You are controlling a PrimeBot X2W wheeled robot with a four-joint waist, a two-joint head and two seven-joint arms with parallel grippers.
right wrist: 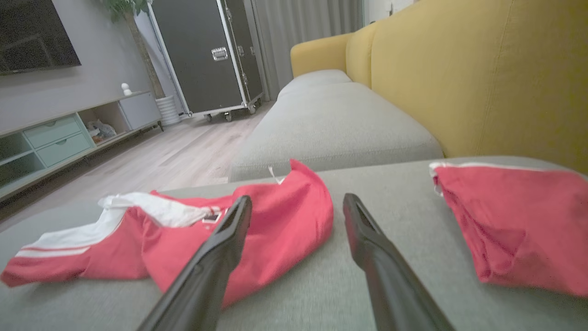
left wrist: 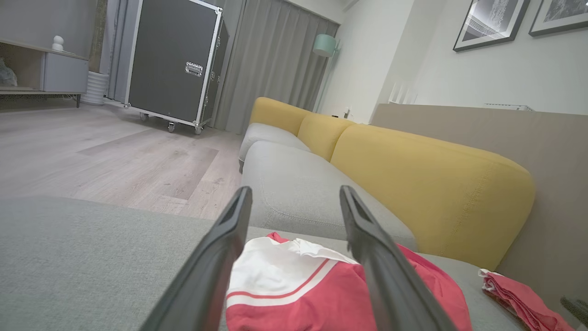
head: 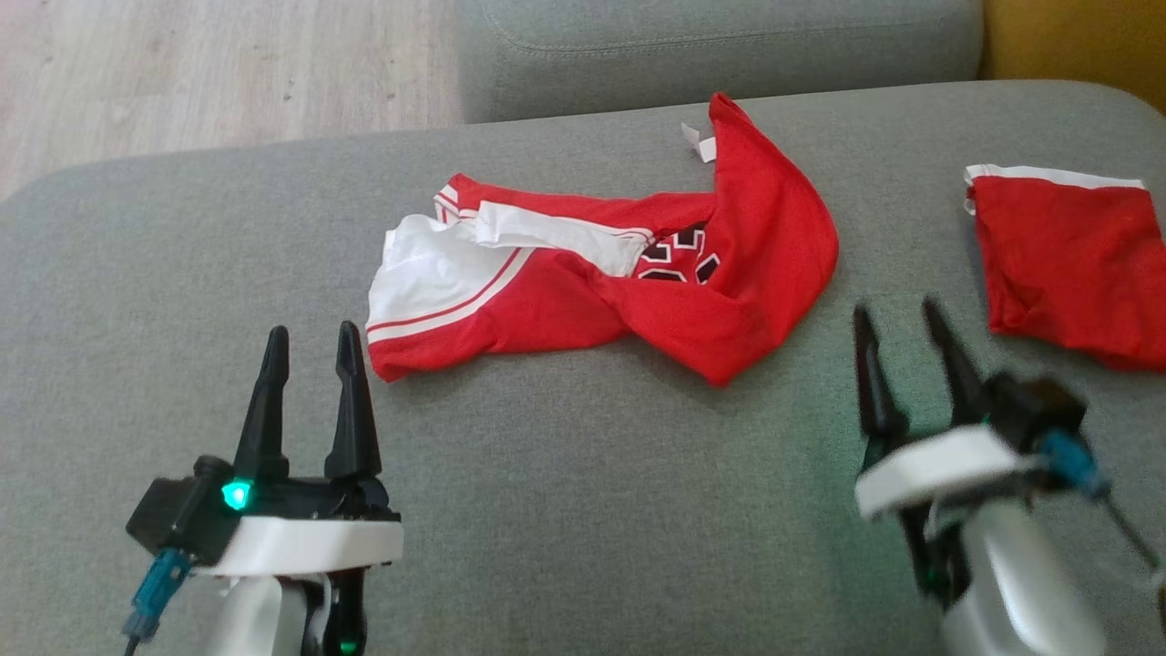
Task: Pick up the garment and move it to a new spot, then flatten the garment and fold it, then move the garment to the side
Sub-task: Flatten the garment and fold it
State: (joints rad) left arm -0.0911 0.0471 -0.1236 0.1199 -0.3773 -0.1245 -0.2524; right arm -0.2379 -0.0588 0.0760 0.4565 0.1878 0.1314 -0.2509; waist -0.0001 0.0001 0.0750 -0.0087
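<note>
**Item: garment** (head: 601, 273). Red jersey with white panels and stripes, and dark numerals partly buried in the folds. It lies crumpled and twisted, not yet flattened, near the middle of the grey sofa cushion (head: 583, 510).

**Lie:** The long axis runs side to side across the head view. The white striped end is toward the robot's left, and the bunched red end, with a small white tag at its far tip, is toward the right.

**Left gripper** (head: 310, 342). Fingers spread and holding nothing. The tips point away from the robot and sit just beside the jersey's near left corner. In the left wrist view the white panel shows between the fingers.

**Right gripper** (head: 897, 314). Fingers spread and empty, and somewhat blurred. It stands near the red end, in the bare gap between the jersey and the second red garment (head: 1066, 264).

**Second red garment:** Lies flatter, well to the right, with a white band along its far edge.

**Surroundings:** A yellow backrest (left wrist: 427, 184) and a wooden floor (head: 182, 73).

**Assessment:** The left arm looks nearer. With one arm at each end, a grasp of the red end by the right gripper alone seems the likely next step.
</note>
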